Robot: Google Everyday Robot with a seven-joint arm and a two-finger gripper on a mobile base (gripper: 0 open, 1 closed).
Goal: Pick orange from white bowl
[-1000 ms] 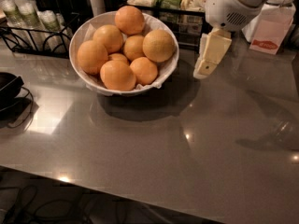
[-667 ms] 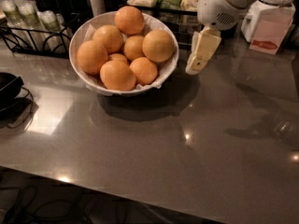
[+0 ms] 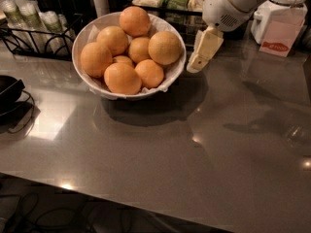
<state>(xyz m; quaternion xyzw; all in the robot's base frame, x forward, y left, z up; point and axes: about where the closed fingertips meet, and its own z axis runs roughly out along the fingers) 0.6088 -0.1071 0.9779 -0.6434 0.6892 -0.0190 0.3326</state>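
Note:
The white bowl [image 3: 82, 39], lined with crinkled white paper, stands on the grey counter at the back left and holds several oranges. The large, paler, yellower orange [image 3: 165, 47] lies at the bowl's right side, against the rim. The other oranges are deeper in colour, and one [image 3: 134, 21] sits at the top. My gripper [image 3: 197, 62] is cream-coloured and hangs from the white arm [image 3: 233, 4]. It points down and to the left, just outside the bowl's right rim, close to the pale orange and level with it. It holds nothing.
A black wire rack [image 3: 29, 30] with cups stands at the back left. A tray of packets [image 3: 165, 0] is behind the bowl. A pink and white carton [image 3: 278, 33] is at the back right. A black object with a cable [image 3: 7, 91] lies at the left edge.
My gripper and arm have moved left, from well right of the bowl to right beside its rim. The bowl and the oranges have not moved.

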